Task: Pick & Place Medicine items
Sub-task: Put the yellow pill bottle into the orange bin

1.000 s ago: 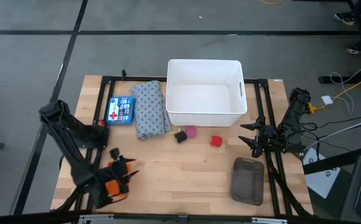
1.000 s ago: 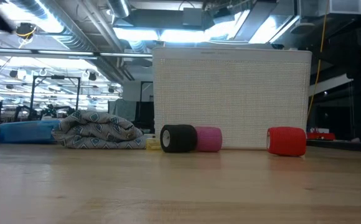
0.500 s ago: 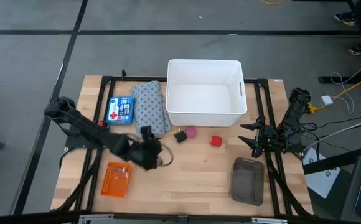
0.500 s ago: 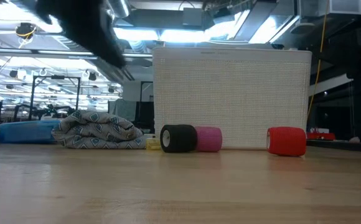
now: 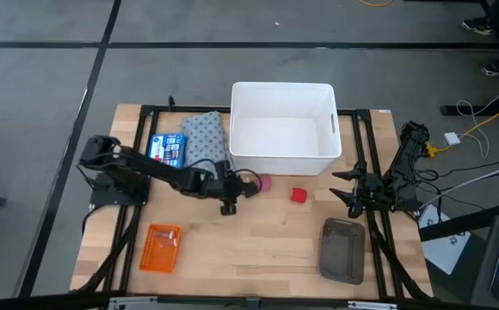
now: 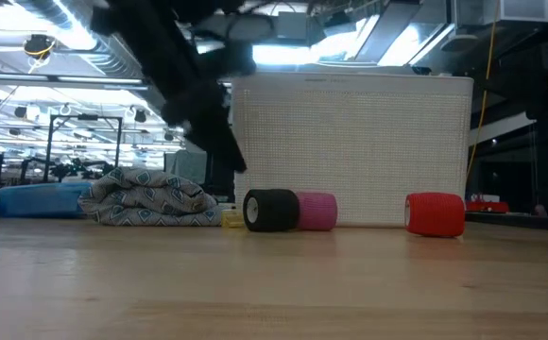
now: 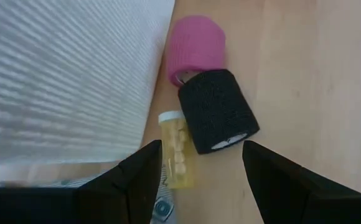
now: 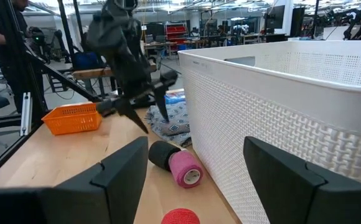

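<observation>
Amber plastic pill vial (image 7: 175, 152) lies on my wooden table (image 5: 258, 250) between white perforated bin (image 5: 282, 129) and black tape roll (image 7: 218, 111); my left hand (image 7: 196, 180) hovers spread above it.

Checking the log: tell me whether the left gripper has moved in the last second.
Yes. In the high view the left gripper has swung from the table's front-left corner toward the white bin, now above the black roll.

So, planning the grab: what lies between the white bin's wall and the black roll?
The amber pill vial lies there on bare wood, beside the white perforated bin and touching the black roll; the left wrist view shows it.
</observation>
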